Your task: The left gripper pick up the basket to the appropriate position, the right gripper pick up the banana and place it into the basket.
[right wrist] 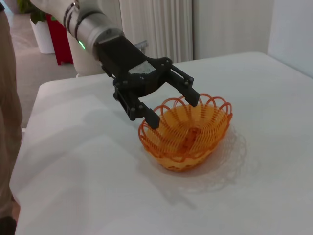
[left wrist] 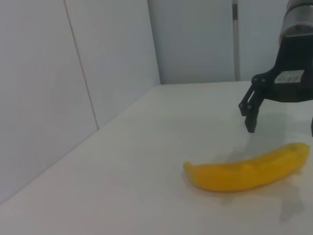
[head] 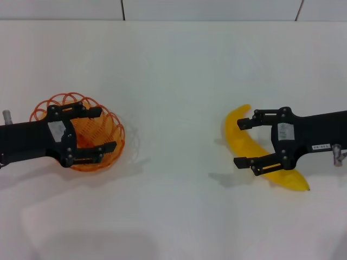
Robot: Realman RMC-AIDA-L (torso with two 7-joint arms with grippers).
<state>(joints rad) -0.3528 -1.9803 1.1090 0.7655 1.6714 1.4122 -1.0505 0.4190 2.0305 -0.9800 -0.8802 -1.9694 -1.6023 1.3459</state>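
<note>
Right gripper (head: 245,142), fingers wide, hovers over the banana (head: 242,142). Left gripper (head: 105,129), fingers wide, hovers over the wire basket (head: 106,130).

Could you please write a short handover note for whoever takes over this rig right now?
Left hand: open, above the basket, not gripping.
Right hand: open, above the banana, not closed on it.
Basket: upright on the table's left side, empty.
Banana: flat on the table, right side.
Done: both hands positioned.
Left: grasp and place the basket, then put the banana in.
</note>
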